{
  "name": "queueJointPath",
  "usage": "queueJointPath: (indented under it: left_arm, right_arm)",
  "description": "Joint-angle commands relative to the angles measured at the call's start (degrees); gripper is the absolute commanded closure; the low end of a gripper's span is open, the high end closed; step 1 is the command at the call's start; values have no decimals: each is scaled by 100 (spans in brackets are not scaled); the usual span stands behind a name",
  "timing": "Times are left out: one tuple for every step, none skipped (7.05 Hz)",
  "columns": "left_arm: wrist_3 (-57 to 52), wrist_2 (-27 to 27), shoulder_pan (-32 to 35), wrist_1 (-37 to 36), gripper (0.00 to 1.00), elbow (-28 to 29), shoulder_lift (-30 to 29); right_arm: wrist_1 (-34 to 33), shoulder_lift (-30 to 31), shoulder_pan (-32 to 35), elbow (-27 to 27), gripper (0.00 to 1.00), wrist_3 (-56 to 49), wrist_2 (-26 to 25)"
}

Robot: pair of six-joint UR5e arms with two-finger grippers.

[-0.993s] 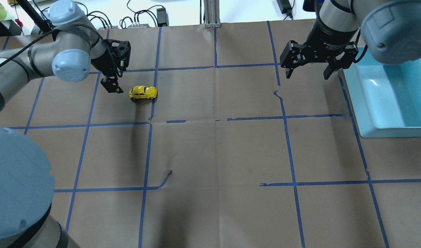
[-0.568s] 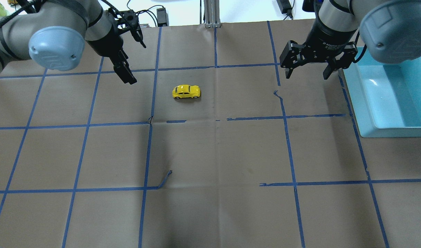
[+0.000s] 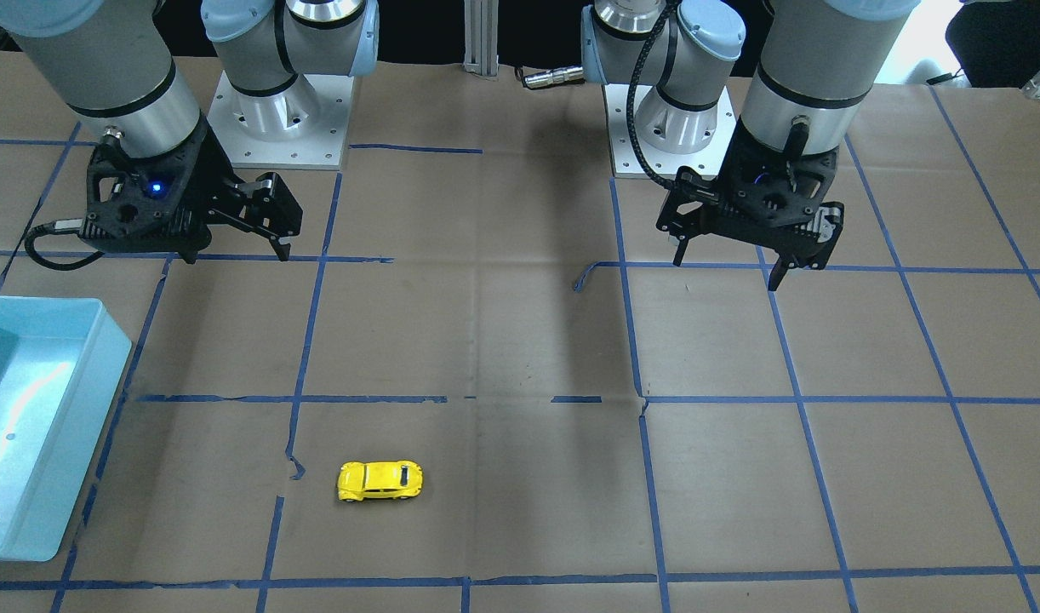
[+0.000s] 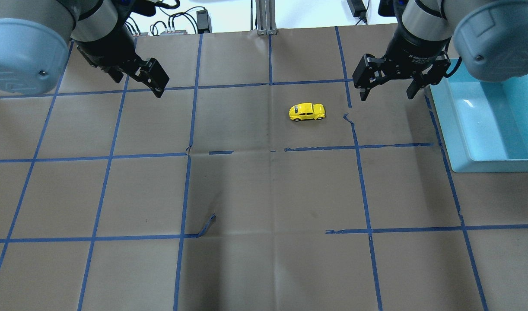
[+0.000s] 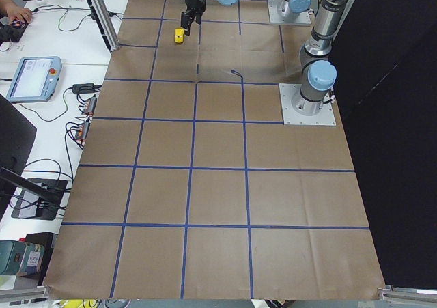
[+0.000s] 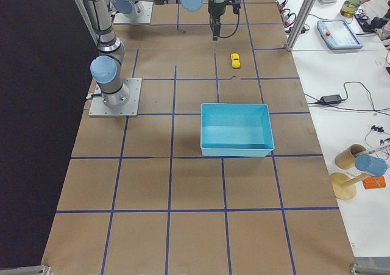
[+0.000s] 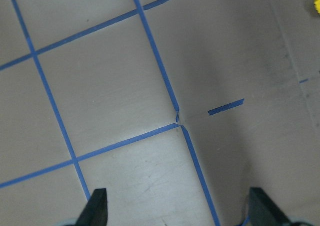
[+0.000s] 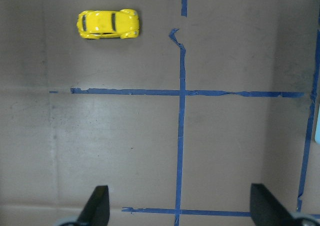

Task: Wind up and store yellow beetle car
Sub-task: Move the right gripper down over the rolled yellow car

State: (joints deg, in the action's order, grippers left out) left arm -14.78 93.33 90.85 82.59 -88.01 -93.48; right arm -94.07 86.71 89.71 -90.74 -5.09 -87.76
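Note:
The yellow beetle car (image 4: 306, 112) stands on its wheels on the brown paper, right of the table's middle, free of both grippers. It also shows in the front view (image 3: 380, 481), the right wrist view (image 8: 108, 24), both side views (image 5: 179, 35) (image 6: 235, 60), and as a sliver in the left wrist view (image 7: 316, 4). My left gripper (image 4: 154, 82) is open and empty, raised far to the car's left (image 3: 726, 268) (image 7: 180, 208). My right gripper (image 4: 386, 96) is open and empty, raised to the car's right (image 3: 231, 253) (image 8: 180, 206).
A light-blue tray (image 4: 458, 142) (image 3: 86, 443) (image 6: 234, 107) sits on the table's right side, past the right gripper. Blue tape lines grid the paper, with a loose curl (image 4: 208, 224). A metal post (image 4: 266, 17) and cables stand at the far edge.
The car has rolled to the right, from beside the left gripper to right of the middle. The left arm has lifted and drawn back. The right gripper has hardly moved.

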Motion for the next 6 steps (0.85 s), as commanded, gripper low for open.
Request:
queueJointPath:
  left_arm:
    - [1458, 53, 3, 117, 1, 13, 119]
    - [1425, -138, 3, 108, 1, -31, 163]
    - [1373, -340, -6, 108, 1, -84, 241]
    - [1311, -316, -15, 117, 1, -145, 338]
    - [1258, -351, -24, 117, 1, -155, 356]
    - [1258, -377, -24, 100, 1, -155, 348]
  right_arm:
    - [3, 3, 2, -14, 0, -1619, -4]
    - [3, 3, 2, -14, 0, -2175, 4]
    - [-6, 3, 2, -5, 0, -2903, 13]
    - [12, -84, 11, -48, 0, -3946, 13]
    - [-32, -163, 11, -5, 0, -5026, -39]
    - [-337, -242, 20, -31, 0, -5724, -48]
